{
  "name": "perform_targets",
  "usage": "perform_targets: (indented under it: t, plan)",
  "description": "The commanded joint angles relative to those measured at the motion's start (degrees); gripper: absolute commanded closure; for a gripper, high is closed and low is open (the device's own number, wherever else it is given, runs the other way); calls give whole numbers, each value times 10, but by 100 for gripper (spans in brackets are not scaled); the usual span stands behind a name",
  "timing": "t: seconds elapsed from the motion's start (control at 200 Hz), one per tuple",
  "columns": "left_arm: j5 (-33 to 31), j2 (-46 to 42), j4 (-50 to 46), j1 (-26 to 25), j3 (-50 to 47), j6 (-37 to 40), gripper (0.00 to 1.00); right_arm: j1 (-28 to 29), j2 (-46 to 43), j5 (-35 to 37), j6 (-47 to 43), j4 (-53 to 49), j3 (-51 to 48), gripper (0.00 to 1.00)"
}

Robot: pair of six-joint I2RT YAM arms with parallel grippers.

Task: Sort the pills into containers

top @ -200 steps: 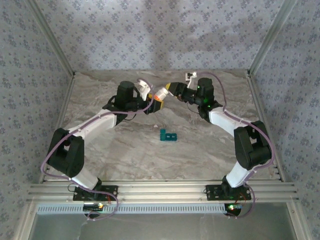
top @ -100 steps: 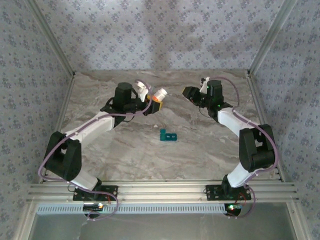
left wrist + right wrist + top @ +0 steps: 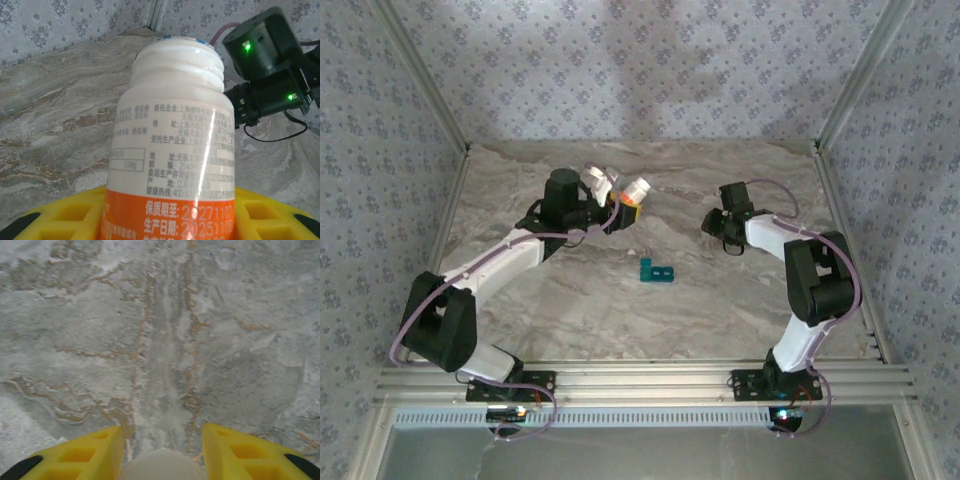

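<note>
A white bottle (image 3: 637,189) with an orange band is held above the table at the back left, with my left gripper (image 3: 618,203) shut on its orange lower part. In the left wrist view the bottle (image 3: 175,125) shows bare neck threads and no cap, between my left gripper's (image 3: 170,220) yellow fingers. My right gripper (image 3: 711,222) is low over the table to the bottle's right, shut on a round white cap (image 3: 160,467). The teal containers (image 3: 656,271) lie mid-table, nearer than both grippers. The pills are out of view.
The marble table (image 3: 570,300) is bounded by metal posts and patterned walls at the back and sides. The right arm's black wrist (image 3: 265,60) shows behind the bottle in the left wrist view. Bare marble (image 3: 165,340) lies under my right gripper.
My right gripper has drawn away from the bottle's mouth, moving right and down toward the table. My left gripper has shifted slightly with the bottle still in it.
</note>
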Motion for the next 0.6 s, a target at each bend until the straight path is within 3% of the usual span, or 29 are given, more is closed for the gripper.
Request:
perform_targets:
  t: [0.0,0.385,0.6]
  plan:
    - [-3,-24,16,1,-5,-4,100,7,10,40,14,-27,-5,55]
    - [-13,-42,1,0,-11,-8,100,15,41,32,27,-24,-13,37]
    - [-22,-60,-16,1,-17,-1,100,15,7,16,10,-17,-24,31]
